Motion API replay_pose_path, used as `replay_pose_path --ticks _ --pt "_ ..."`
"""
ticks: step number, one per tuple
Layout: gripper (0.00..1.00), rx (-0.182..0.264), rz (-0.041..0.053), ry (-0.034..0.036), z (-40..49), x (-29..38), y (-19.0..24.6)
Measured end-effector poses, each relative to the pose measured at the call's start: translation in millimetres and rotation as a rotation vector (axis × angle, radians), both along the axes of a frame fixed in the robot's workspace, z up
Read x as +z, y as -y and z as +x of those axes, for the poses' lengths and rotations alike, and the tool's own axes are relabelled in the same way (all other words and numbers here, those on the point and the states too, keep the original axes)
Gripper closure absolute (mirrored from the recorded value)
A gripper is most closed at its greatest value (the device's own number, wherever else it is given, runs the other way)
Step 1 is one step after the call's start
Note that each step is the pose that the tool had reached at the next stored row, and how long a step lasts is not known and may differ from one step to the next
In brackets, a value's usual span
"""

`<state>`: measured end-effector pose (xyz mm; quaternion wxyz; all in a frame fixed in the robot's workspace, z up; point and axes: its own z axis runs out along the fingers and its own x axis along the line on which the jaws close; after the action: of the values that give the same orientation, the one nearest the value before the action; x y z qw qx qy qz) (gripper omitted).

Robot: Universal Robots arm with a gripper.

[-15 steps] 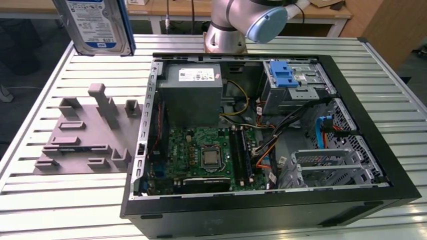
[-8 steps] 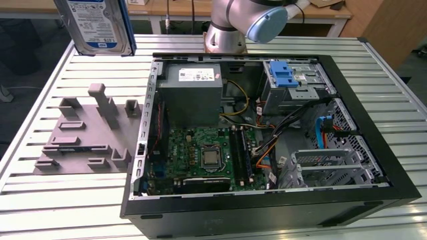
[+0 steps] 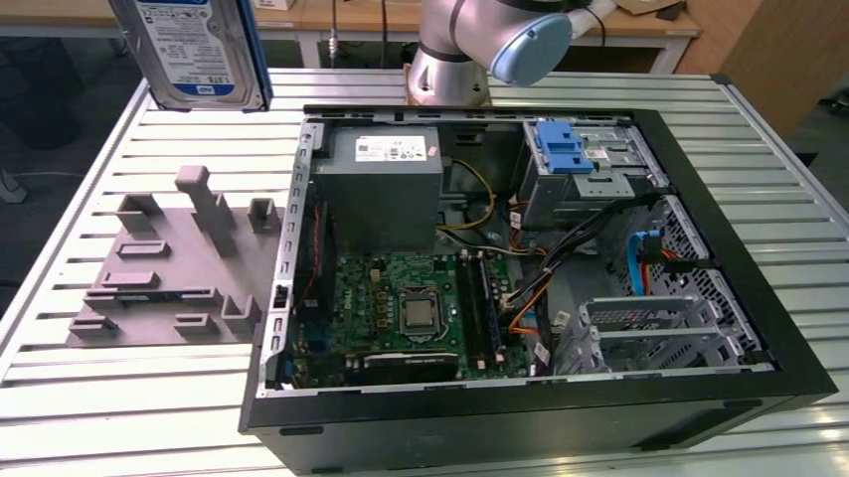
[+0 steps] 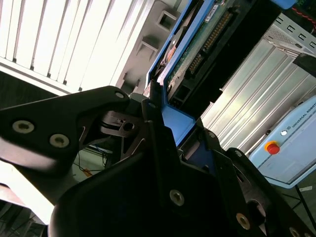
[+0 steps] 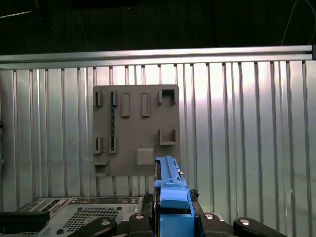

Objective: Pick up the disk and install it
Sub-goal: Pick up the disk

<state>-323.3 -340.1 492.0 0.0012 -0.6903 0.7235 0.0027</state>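
The disk (image 3: 193, 50), a silver drive with a white-and-blue label in a blue carrier, hangs upright high above the table's far corner at the exterior view's left. It is well clear of the grey fixture plate (image 3: 173, 268) below it. In the second wrist view my gripper (image 4: 177, 126) is shut on the blue carrier edge, and the disk's circuit-board side (image 4: 197, 44) sticks out beyond the fingers. The first wrist view looks down along the disk's blue edge (image 5: 172, 182), clamped in my gripper (image 5: 173, 216), onto the fixture plate (image 5: 136, 131).
An open black computer case (image 3: 743, 298) lies on the slatted metal table (image 3: 106, 397). Inside it are a grey power supply (image 3: 385, 189), a motherboard (image 3: 405, 313) and a metal drive cage with a blue latch (image 3: 564, 149). The arm's base (image 3: 448, 70) stands behind the case.
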Motion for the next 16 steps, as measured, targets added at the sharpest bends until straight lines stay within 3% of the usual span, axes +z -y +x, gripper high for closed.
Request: replay_pose_path --ticks 16 --pt "0.64 0.000 0.0000 0.0000 3.3 0.0 0.0"
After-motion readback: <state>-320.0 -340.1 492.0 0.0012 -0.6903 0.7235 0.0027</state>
